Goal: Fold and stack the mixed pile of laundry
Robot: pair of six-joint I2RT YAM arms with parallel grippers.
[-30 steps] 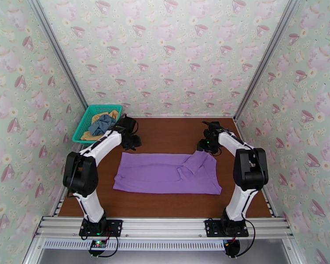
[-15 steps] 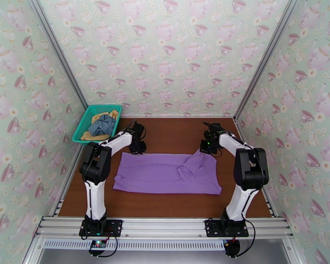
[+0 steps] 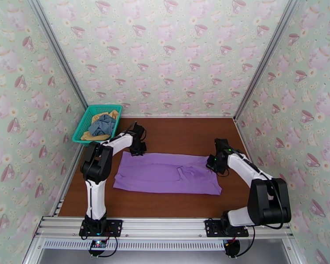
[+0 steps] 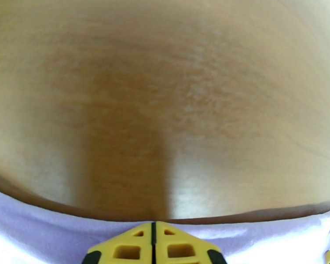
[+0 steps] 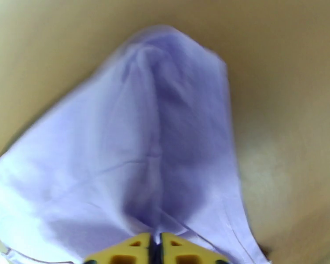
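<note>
Purple tee point(image 3: 165, 174) flat on brown tbl point(image 3: 182, 133)

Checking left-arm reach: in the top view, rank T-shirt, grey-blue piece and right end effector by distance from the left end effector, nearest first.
1. T-shirt, right next to it.
2. Grey-blue piece, in the far-left basket.
3. Right end effector, across the T-shirt.
</note>
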